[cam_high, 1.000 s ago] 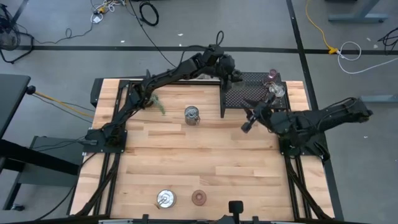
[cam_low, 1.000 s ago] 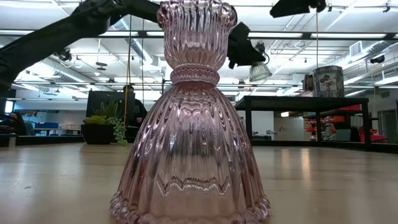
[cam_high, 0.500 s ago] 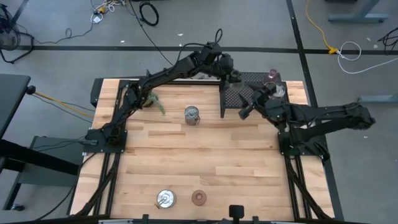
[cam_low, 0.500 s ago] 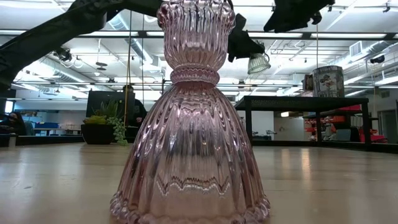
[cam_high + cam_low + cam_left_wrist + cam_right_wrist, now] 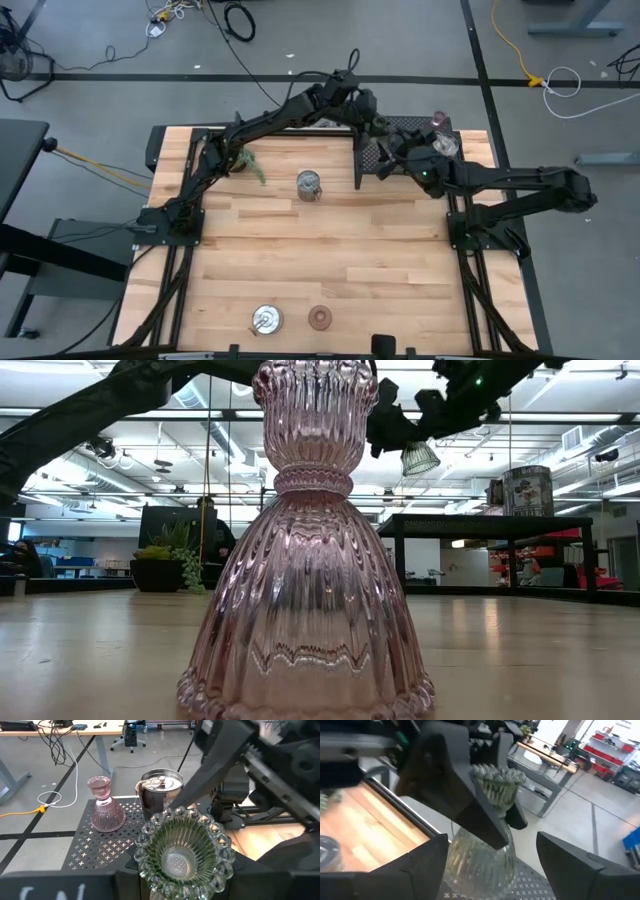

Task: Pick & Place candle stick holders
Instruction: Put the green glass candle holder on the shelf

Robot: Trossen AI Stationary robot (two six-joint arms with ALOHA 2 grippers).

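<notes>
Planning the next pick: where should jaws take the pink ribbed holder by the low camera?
Pink ribbed holder: grip its narrow banded waist, jaws level, coming from the side. It stands upright; the bell base slopes and is wide, while the flared cup above likely stops slipping.

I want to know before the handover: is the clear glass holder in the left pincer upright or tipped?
Upright. The clear glass holder hangs with its flared base down, above the black mesh tray, gripped by the left pincer.

Both pincers (image 5: 372, 122) (image 5: 383, 162) close together, aloft.
</notes>
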